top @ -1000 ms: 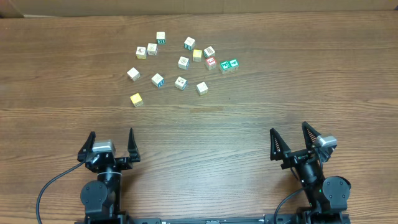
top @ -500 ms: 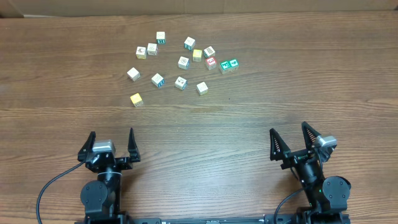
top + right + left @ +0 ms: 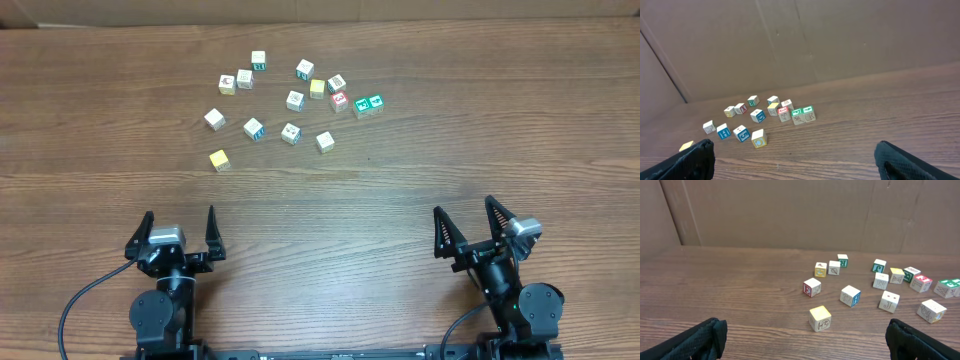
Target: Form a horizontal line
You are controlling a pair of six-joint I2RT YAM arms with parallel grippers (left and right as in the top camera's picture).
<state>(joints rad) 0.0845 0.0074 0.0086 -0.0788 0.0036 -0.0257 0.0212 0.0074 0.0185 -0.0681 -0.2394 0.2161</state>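
Observation:
Several small wooden picture cubes lie scattered at the far middle of the table; no straight row of four touching cubes is in view. A yellow cube [image 3: 219,159] lies nearest, at the cluster's left front, and also shows in the left wrist view [image 3: 820,318]. Whitish cubes [image 3: 253,128] lie loose around it. A green pair [image 3: 368,104] and a red cube [image 3: 339,101] lie at the right. My left gripper [image 3: 178,226] is open and empty at the front left. My right gripper [image 3: 465,212] is open and empty at the front right. Both are far from the cubes.
A brown cardboard wall [image 3: 790,210] stands behind the wooden table [image 3: 450,150]. In the right wrist view the green pair [image 3: 803,114] and a whitish cube with a blue circle [image 3: 759,138] lie ahead and to the left.

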